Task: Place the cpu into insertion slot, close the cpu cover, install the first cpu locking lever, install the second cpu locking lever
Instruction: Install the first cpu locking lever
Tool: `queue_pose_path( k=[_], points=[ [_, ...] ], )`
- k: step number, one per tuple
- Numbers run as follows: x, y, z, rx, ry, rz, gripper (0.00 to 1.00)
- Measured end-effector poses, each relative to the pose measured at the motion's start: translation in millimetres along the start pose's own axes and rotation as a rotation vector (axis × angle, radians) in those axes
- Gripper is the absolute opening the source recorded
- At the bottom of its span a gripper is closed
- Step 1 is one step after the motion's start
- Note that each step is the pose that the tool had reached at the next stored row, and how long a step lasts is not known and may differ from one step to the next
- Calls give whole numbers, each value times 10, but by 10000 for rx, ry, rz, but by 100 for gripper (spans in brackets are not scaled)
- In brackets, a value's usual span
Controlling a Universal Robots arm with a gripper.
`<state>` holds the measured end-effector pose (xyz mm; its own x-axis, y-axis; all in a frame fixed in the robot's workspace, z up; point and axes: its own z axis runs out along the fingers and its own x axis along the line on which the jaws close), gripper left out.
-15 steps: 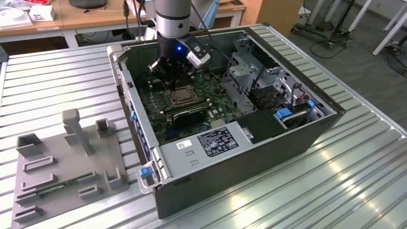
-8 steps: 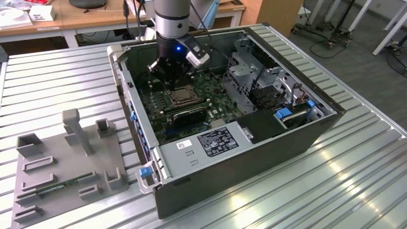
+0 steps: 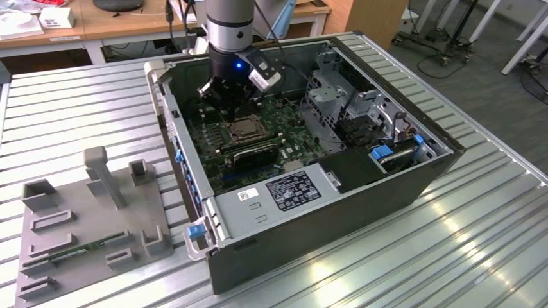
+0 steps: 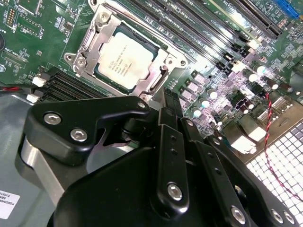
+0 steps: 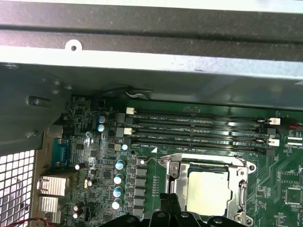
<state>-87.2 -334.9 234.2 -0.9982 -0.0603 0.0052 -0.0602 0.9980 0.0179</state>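
I hang inside the open computer case (image 3: 360,205), which lies on its side on the slatted metal table (image 3: 77,109). My gripper (image 3: 233,106) is low over the green motherboard (image 3: 201,138), just beside the insertion slot (image 3: 224,128). In both wrist views my black fingers appear drawn together with nothing between them, though my own linkage hides much of the tips, so I say that with some caution. In the second wrist view my gripper (image 4: 169,97) ends right at the edge of the insertion slot (image 4: 101,18), close enough that it may be touching the metal there. The cpu (image 4: 124,60) sits flat in the slot, its pale metal top facing up. The cpu cover (image 4: 156,71) lies down around it, framing the chip through its square cut-out. In the first wrist view the cpu (image 5: 207,191) shows seated just beyond my gripper (image 5: 169,204), with the long black memory slots (image 5: 199,125) running alongside the socket. On the exterior view's left, well apart from the case, a grey fixture tray (image 3: 94,224) rests on the table
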Motion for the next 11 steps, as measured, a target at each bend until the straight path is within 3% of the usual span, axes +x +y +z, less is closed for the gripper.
queue_pose_path(
  k=[11],
  points=[
    [2,0,-40,1,0,0,11]
  ],
)
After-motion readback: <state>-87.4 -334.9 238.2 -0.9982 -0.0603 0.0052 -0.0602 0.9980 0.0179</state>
